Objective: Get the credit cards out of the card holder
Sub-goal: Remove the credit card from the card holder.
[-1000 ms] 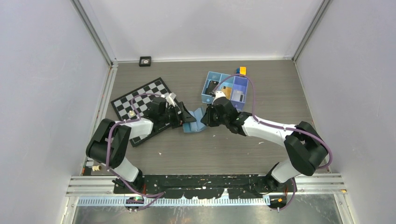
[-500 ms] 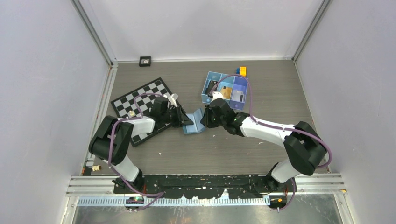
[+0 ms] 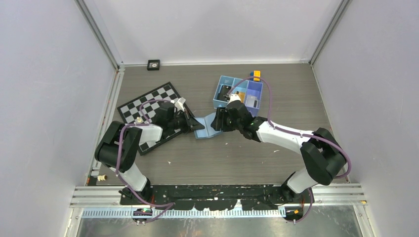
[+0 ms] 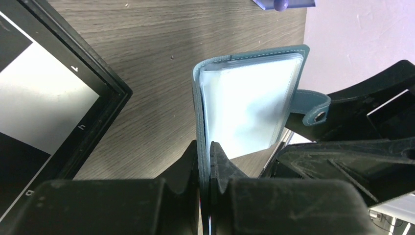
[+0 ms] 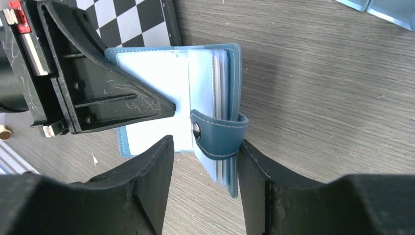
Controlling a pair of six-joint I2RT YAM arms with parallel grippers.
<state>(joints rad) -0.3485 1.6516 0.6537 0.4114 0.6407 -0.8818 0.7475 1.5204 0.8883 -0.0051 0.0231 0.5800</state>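
Observation:
The light-blue card holder [image 3: 205,127] lies open between both arms at mid-table. My left gripper [image 4: 204,147] is shut on the edge of one panel of the card holder [image 4: 249,98], which stands on edge in this view. My right gripper [image 5: 205,142] is open. Its fingers straddle the other panel of the card holder [image 5: 156,73] and its snap strap [image 5: 220,134], and the right finger is close against the strap. Thin layered edges show in that panel; I cannot tell whether they are credit cards. Orange-tan [image 3: 240,97] and black [image 3: 225,91] pieces lie in the tray.
A blue three-compartment tray [image 3: 218,98] stands just behind the right gripper. A black-and-white checkerboard [image 3: 148,106] lies under the left arm. A small yellow-and-blue block [image 3: 255,74] sits behind the tray, and a small black object [image 3: 153,64] sits by the back wall.
My left gripper has closed on the card holder's panel. My right gripper has opened and let go of the other panel, shifting slightly toward the tray.

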